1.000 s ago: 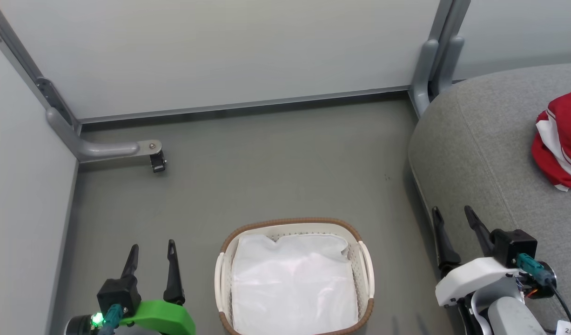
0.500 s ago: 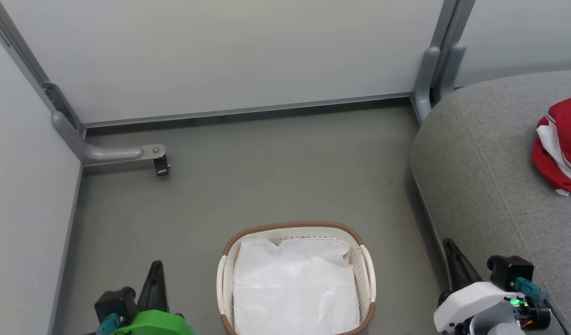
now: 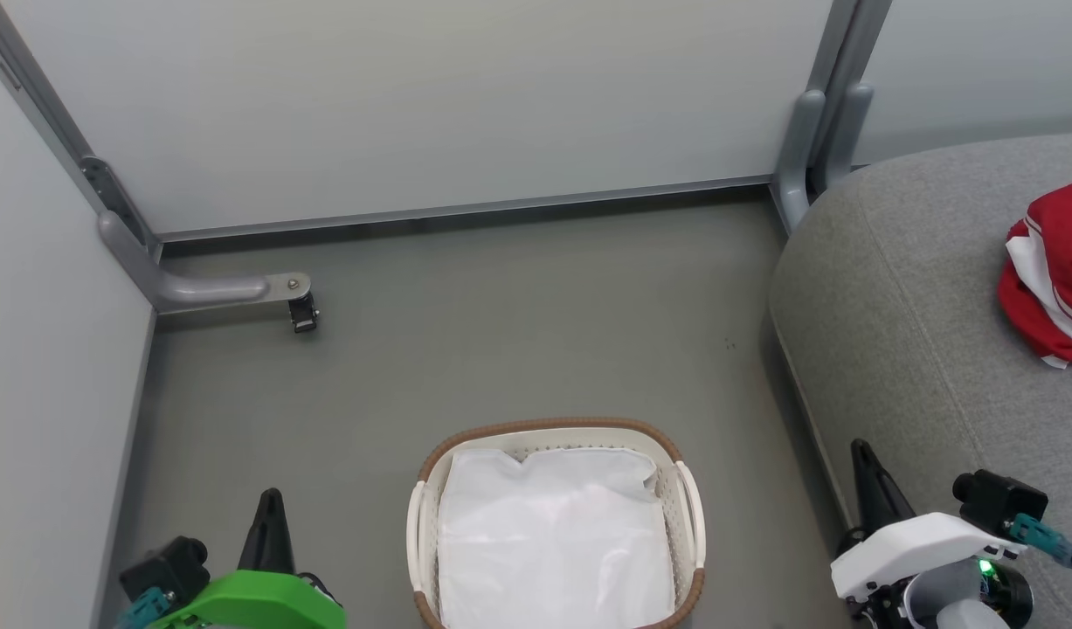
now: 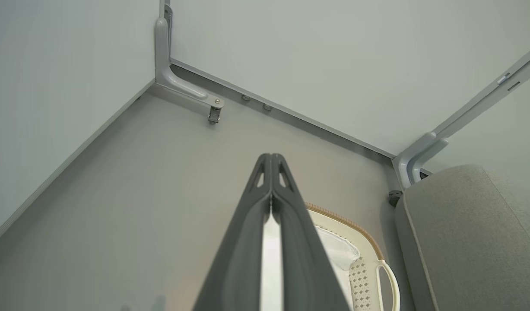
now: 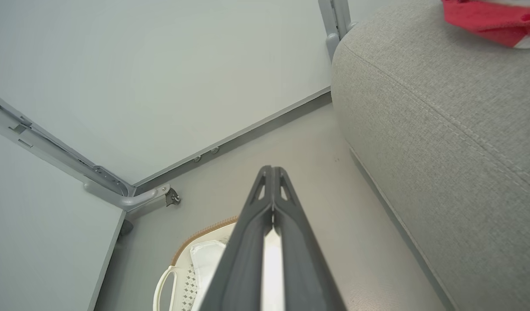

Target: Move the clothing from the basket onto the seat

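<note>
head view looking down at a grey floor (image 3: 501,332) walled by pale panels (image 3: 413,96); the basket (image 3: 549,427) stands low in the middle, a white liner (image 3: 553,542) spread inside it; the clothing (image 3: 1055,271), a red bundle with white stripes, lies on the seat (image 3: 902,332) at the right edge, well apart from the basket; the left gripper (image 3: 270,511) sits lower left of the basket, fingers pressed together on nothing; the right gripper (image 3: 866,467) sits lower right, beside the seat's edge, likewise closed and empty
</note>
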`<state>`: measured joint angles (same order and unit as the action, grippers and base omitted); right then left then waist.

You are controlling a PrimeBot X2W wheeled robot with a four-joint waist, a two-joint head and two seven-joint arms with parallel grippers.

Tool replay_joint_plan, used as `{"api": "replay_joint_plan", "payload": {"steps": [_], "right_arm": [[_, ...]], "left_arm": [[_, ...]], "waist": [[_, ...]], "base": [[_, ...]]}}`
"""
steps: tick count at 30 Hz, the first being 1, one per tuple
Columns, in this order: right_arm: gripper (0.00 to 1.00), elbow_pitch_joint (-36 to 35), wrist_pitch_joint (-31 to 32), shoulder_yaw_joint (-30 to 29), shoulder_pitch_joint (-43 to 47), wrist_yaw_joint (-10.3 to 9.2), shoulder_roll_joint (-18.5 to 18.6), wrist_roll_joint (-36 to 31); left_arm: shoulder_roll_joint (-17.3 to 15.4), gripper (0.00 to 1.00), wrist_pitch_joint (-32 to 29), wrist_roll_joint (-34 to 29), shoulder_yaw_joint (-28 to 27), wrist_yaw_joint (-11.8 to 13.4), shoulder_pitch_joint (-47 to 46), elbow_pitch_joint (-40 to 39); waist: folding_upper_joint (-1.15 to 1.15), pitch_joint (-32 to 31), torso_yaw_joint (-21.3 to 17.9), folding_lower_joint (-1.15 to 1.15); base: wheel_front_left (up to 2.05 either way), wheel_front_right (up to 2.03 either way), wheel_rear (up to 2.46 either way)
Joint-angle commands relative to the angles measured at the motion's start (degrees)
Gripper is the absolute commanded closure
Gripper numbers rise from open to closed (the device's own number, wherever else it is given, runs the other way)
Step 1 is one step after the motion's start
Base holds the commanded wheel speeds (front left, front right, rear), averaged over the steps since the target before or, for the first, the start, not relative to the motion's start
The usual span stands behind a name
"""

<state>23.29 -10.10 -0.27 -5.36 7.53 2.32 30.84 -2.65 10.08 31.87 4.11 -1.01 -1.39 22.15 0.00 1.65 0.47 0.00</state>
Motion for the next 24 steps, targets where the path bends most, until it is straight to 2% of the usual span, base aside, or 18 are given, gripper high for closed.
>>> {"api": "replay_joint_plan", "payload": {"steps": [1,24], "right_arm": [[1.00,-1.3,0.5,-0.4,-0.8,-0.01,0.3,2.6],[1.00,-3.9,5.5,-2.3,-0.9,-0.03,0.4,20.8]], "left_arm": [[-0.1,1.00,-0.5,2.3,-0.5,-0.4,-1.4,-1.3],[-0.2,1.00,-5.5,20.3,-3.7,-2.3,-2.7,-3.5]], "waist": [[0.00,0.0,0.0,0.00],[0.00,-0.3,-0.1,0.00]], "base": [[0.00,0.00,0.00],[0.00,0.00,0.00]]}}
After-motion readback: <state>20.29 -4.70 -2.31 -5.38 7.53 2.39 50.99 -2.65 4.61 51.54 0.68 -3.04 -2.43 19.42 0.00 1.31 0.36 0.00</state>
